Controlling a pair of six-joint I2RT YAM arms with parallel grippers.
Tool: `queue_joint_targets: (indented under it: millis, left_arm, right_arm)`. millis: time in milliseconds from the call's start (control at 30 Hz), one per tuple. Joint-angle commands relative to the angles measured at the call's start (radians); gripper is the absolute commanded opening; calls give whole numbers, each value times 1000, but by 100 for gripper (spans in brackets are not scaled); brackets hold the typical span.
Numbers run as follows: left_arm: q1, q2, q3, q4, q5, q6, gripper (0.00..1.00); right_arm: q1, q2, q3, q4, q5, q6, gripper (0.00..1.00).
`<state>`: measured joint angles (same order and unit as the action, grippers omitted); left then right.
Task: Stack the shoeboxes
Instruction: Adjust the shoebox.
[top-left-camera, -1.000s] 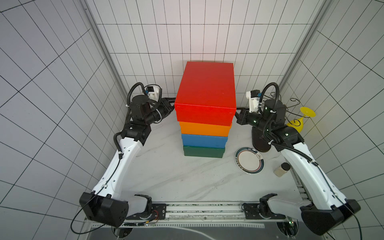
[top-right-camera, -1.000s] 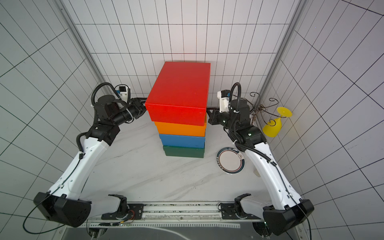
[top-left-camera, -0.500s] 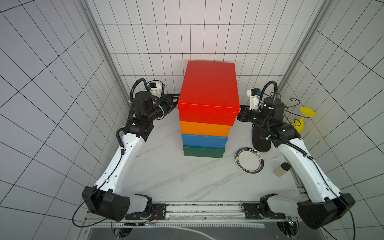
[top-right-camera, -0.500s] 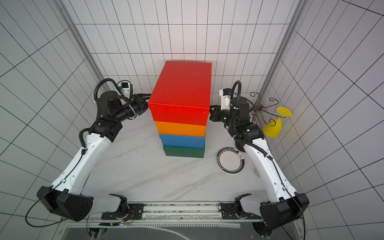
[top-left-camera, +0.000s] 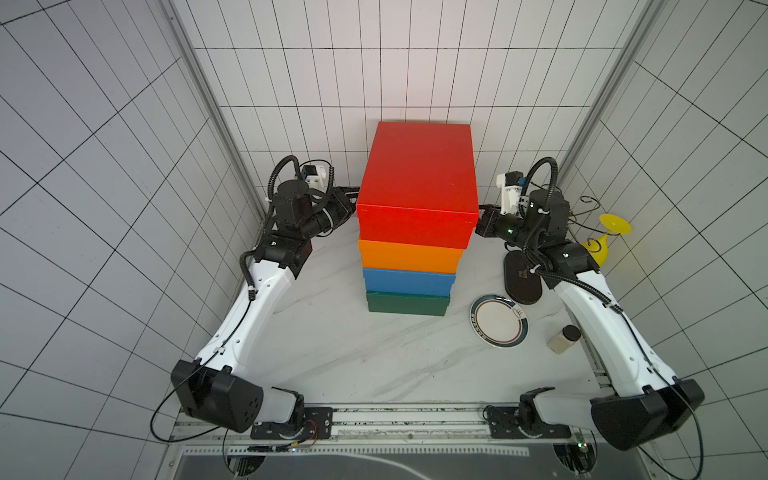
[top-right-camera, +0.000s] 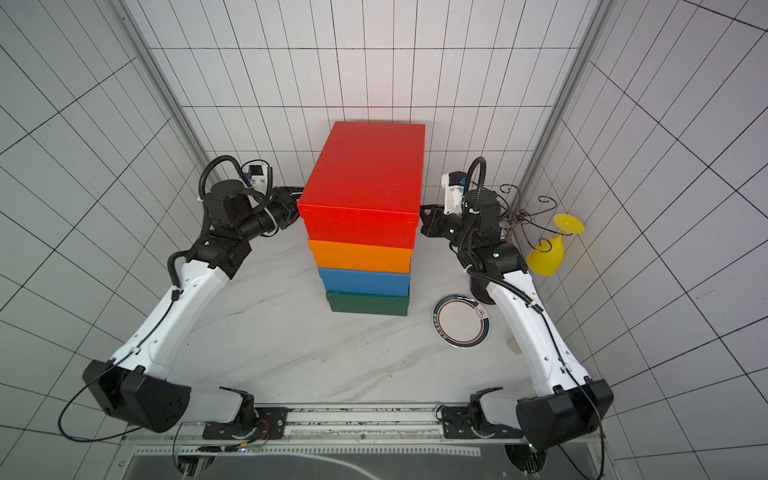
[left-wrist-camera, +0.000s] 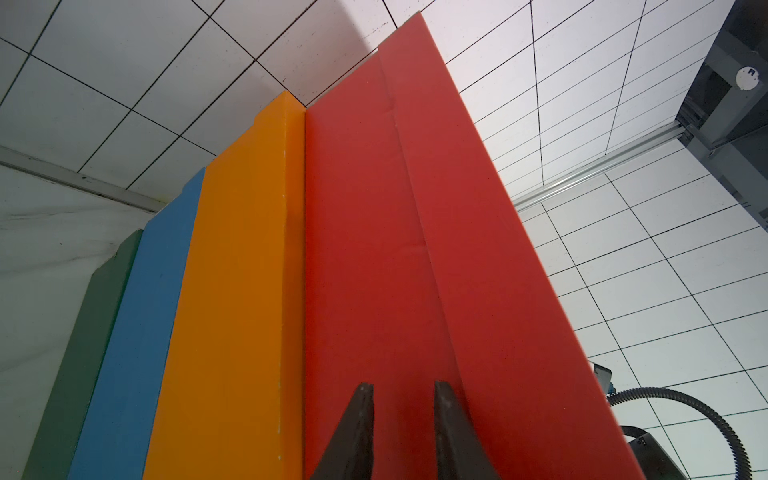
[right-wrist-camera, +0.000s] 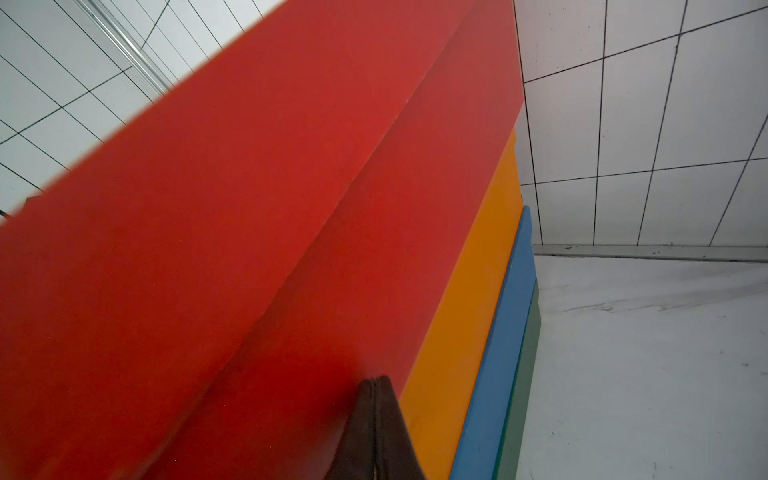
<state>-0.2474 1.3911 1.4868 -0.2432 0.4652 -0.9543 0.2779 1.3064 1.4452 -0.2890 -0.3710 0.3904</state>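
Shoeboxes (top-left-camera: 409, 249) stacked four high, claws at the top

In both top views the red shoebox (top-left-camera: 417, 174) (top-right-camera: 365, 174) tops the orange box (top-left-camera: 411, 258), blue box (top-left-camera: 409, 282) and dark green box (top-left-camera: 407, 305) on the table (top-left-camera: 332, 353); left gripper (top-left-camera: 349, 203) and right gripper (top-left-camera: 482, 216) flank it. Left wrist view: fingers (left-wrist-camera: 361, 415) slightly spread, nothing between, tips at the red side. Right wrist view: fingers (right-wrist-camera: 365, 415) pressed together at the red side.
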Motion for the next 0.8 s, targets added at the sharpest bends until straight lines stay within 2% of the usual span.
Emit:
queue_joint_targets:
  millis: [0,433,767]
  left_arm:
    - [-12,-2,23,30,12,-3,27]
    - [-6,-1,13,24,10,2,27]
    - [35,-28,-13,23,13,-1,27]
  right_arm:
    - [0,19,103,51,-54,17,6]
    - [-6,34,87,62,-60,20,6]
    - [-55,18,58,62,-66,23,6]
